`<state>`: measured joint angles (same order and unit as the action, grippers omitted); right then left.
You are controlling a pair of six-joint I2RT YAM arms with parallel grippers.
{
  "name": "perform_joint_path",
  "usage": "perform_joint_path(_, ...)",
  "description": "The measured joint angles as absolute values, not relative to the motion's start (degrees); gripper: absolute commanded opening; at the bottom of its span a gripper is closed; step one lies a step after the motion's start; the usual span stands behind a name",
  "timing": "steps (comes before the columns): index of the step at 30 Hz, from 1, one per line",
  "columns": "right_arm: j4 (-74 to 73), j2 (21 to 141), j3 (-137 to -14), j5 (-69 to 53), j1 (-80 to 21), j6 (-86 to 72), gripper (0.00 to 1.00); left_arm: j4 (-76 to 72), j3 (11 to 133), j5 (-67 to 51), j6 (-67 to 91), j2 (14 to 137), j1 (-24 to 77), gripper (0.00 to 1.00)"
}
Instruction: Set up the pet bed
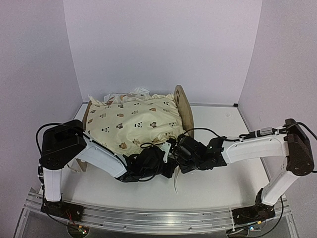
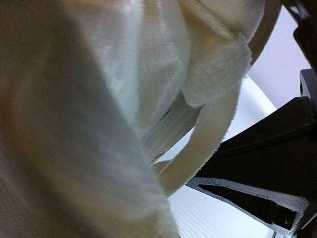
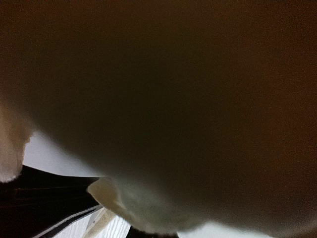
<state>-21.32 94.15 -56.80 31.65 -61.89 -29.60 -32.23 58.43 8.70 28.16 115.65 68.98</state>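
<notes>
Both of my tools are clenched on the near side of the pet bed (image 1: 184,110). The left tool (image 1: 163,157) and the right tool (image 1: 177,151) are almost touching at the hem of the cream animal-print quilt (image 1: 133,121). I cannot tell whether cloth is pinched between the fingers, because pale fabric lies right against both wrist cameras and blurs them out.

The pet bed sits on the white worktop (image 1: 218,119), and the quilt covers it so fully that only its rounded plywood end boards show. One stands upright at the bed's right end; the other only peeks out at the left. A white fabric strip (image 1: 175,182) trails from the tools, away from the bed. Behind the bed and on both sides of it rise plain pale lilac walls (image 1: 163,44). An aluminium rail (image 1: 158,218) carrying my arm bases runs along the worktop edge farthest from the bed's back.
</notes>
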Motion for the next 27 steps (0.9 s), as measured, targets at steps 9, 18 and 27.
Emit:
perform_joint_path(9,-10.8,94.4,-52.4,29.7,-60.3,-24.3,0.00,-29.2,58.4,7.8,28.8,114.2,68.7,0.04)
perform_joint_path(18,-0.4,94.4,-47.8,27.7,-59.4,-18.7,0.00,-26.3,58.4,5.5,28.9,112.6,68.7,0.06)
perform_joint_path(27,9.4,92.9,-42.4,24.0,-59.0,-16.3,0.00,-25.5,58.4,3.7,28.4,111.9,69.1,0.20)
